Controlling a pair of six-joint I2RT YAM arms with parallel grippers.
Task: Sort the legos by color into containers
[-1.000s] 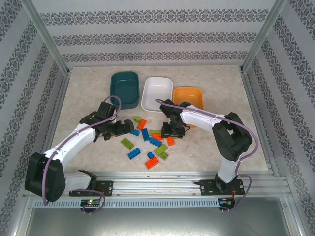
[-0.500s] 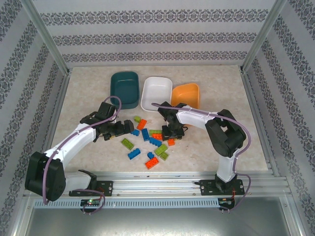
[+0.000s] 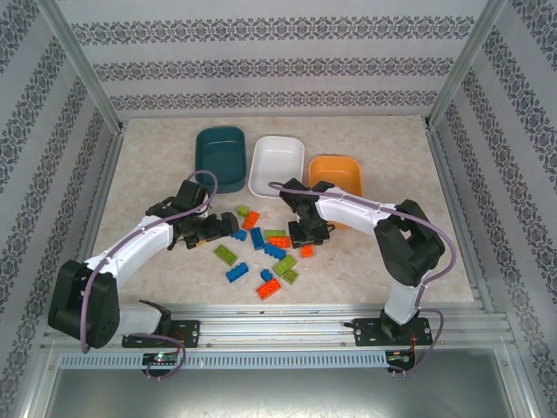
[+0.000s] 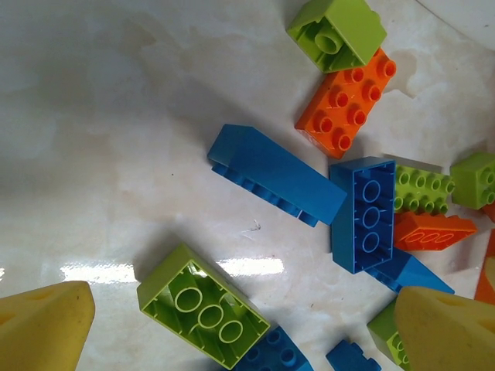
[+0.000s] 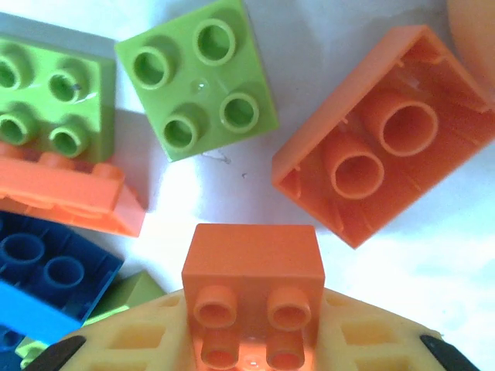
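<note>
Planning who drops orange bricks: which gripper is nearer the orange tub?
Right. The right gripper, closed on an orange brick, sits just in front-left of the orange tub; the left gripper is farther left, across the brick pile, in front of the teal tub.

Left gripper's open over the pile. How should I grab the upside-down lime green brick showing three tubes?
Grip the lime green brick across its two long side walls, mid-length, coming straight down with the left gripper. It lies flat, hollow side up and diagonal, so turn the wrist to square the jaws to those walls. A blue brick crowds its lower-right end.
</note>
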